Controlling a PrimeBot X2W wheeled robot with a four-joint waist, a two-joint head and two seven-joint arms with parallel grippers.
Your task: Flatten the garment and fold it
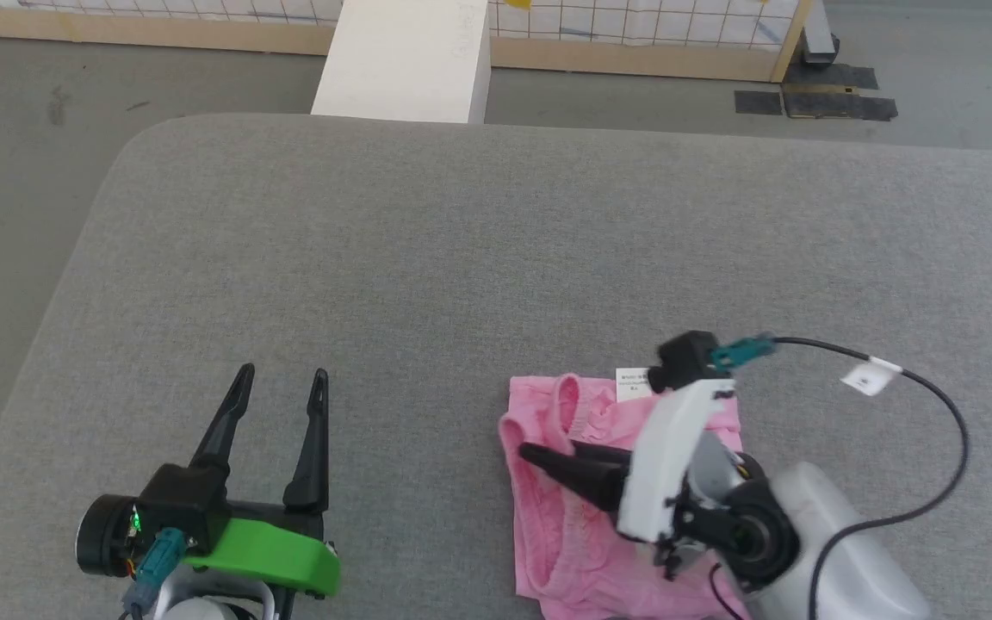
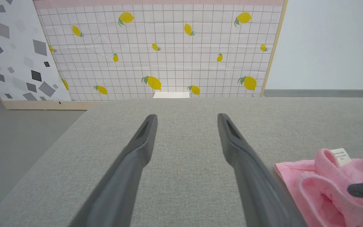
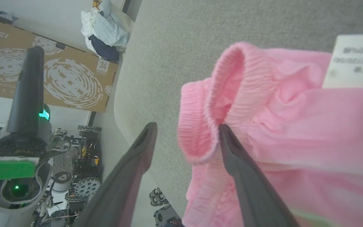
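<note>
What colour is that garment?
The garment is plain pink; right wrist view shows it best.

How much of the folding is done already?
Not much yet. The pink garment lies on the grey cushion, but its stretchy band is bunched up. The right gripper is open over that band; the left gripper sits open off to the side. Smoothing and folding remain.

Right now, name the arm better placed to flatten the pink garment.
Right, probably. The right end effector is open over the garment, fingers either side of its gathered band. The left end effector is open over bare grey padding, apart from it.
</note>
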